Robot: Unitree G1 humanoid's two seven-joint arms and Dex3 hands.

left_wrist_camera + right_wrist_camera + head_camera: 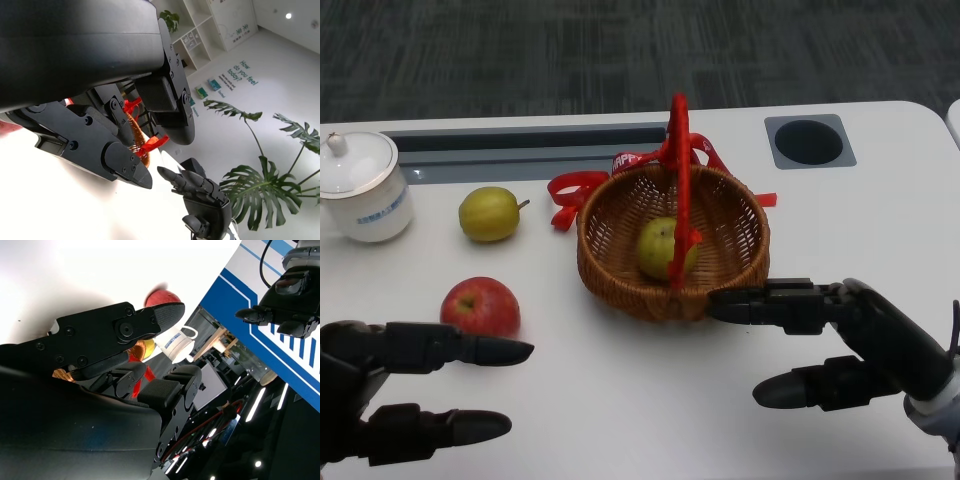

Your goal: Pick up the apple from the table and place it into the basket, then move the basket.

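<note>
A red apple (480, 305) lies on the white table (640, 400), left of the wicker basket (620, 285). The basket has an upright red handle (678, 170) and holds a green fruit (660, 247). My left hand (405, 390) hovers just in front of the apple, fingers apart and holding nothing. My right hand (840, 335) is at the basket's front right, also spread and holding nothing; its upper finger reaches to the basket wall, contact unclear. The right wrist view shows the apple (162, 296) beyond my fingers (115, 330).
A yellow-green pear (490, 213) lies behind the apple. A white lidded cup (360, 185) stands at the far left. A grey slot (520, 150) and a round hole (808, 143) are set in the table's far side. Red ribbon (575, 195) trails behind the basket.
</note>
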